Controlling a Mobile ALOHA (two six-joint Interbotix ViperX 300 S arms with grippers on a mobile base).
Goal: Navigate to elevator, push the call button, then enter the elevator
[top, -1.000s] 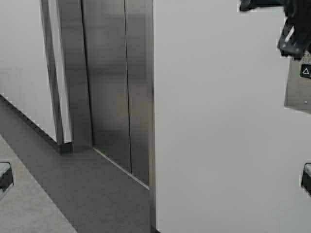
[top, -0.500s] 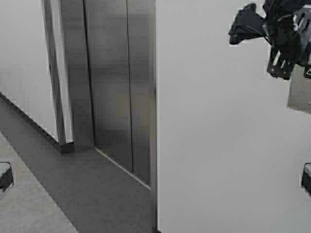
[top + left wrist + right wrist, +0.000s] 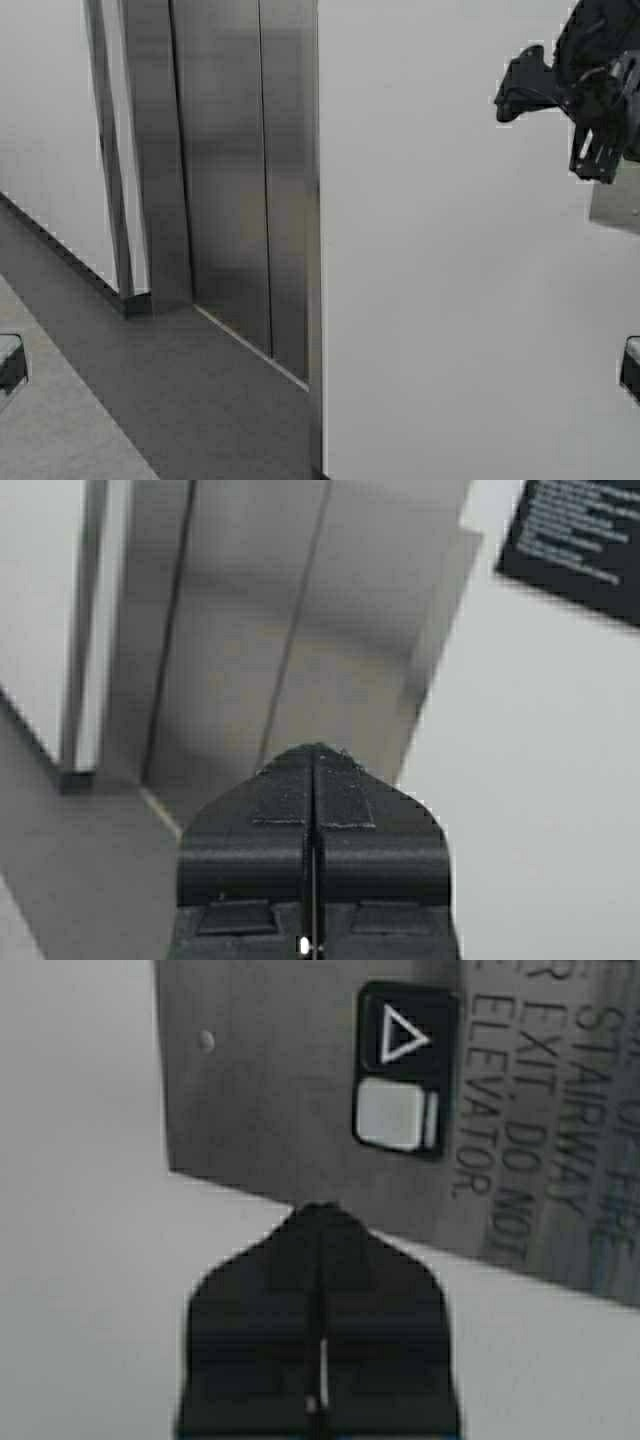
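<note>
The elevator (image 3: 225, 180) stands at the left, its two brushed steel doors closed on a vertical seam; it also shows in the left wrist view (image 3: 250, 630). The call button (image 3: 392, 1115) is a pale square in a dark frame with a triangle beside it, on a grey metal plate (image 3: 260, 1100). In the high view only the plate's lower part (image 3: 615, 208) shows at the right edge. My right gripper (image 3: 598, 160) is raised in front of the plate, shut and empty; in its own view (image 3: 320, 1212) its tip lies at the plate's edge, short of the button. My left gripper (image 3: 316, 752) is shut, empty, held low and pointing at the elevator.
A white wall (image 3: 450, 300) fills the space between the elevator frame and the plate. Dark grey floor (image 3: 180, 400) runs before the doors. A black sign with white text (image 3: 580, 530) hangs on the wall right of the elevator. A narrow steel strip (image 3: 105, 150) stands left of the frame.
My right arm has come down the wall from the top right corner, and its gripper now covers the plate's upper part and triangle. The doors stay closed. The scene has barely shifted.
</note>
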